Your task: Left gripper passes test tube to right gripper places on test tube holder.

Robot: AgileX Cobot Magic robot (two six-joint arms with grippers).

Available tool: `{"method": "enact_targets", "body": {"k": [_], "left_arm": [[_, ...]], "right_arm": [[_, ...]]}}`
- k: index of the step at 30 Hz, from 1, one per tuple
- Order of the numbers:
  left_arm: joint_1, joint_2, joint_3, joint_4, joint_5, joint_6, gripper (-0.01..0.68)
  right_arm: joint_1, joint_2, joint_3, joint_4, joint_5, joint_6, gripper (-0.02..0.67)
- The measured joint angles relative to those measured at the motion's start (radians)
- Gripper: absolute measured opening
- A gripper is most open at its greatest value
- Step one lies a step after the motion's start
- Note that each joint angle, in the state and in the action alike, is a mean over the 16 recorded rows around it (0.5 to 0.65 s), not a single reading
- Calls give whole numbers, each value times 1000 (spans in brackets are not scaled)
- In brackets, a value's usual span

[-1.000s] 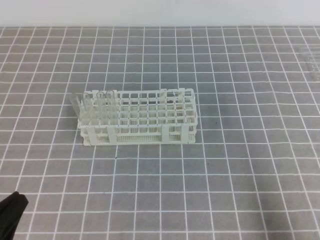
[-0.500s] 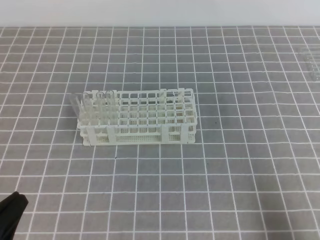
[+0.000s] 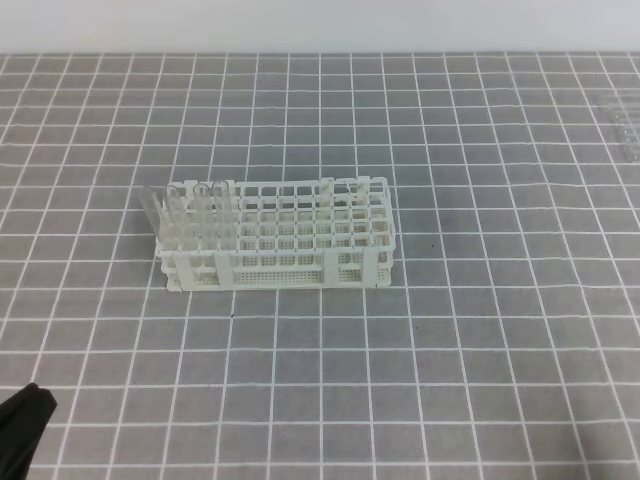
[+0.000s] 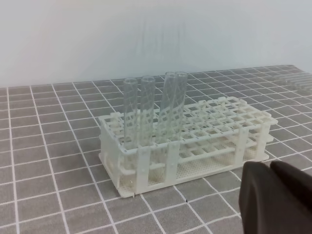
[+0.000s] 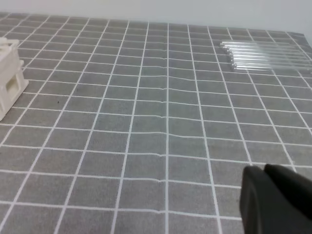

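Observation:
The white test tube holder [image 3: 290, 240] stands on the grey gridded mat, mid-table. Several clear test tubes [image 4: 155, 109] stand upright or slightly tilted in its left end. More test tubes [image 5: 263, 54] lie side by side on the mat at the far right, also seen in the high view [image 3: 625, 122]. My left gripper [image 4: 269, 166] is shut with nothing in it, low and in front of the rack; only its black tip [image 3: 24, 428] shows at the bottom left of the high view. My right gripper [image 5: 264, 169] is shut and empty, well short of the lying tubes.
The mat [image 3: 480, 330] is a grey sheet with white grid lines, ending at a pale wall at the back. A corner of the rack [image 5: 9, 78] shows at the left edge of the right wrist view.

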Motion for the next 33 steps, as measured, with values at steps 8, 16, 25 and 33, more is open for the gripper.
{"method": "enact_targets", "body": {"k": [8,16,25,33], "left_arm": [[0,0,-1,0,0,0,-1],[0,0,-1,0,0,0,0],[87,-50,0,-1,-14,-16,0],[312,-105,-2,4,-120,-59,0]], "right_arm": [[0,0,0,0,7,0,-12],[0,0,0,1,7,0,-13],[0,1,0,1,6,0,-13],[0,2,0,4,6,0,-13]]}}
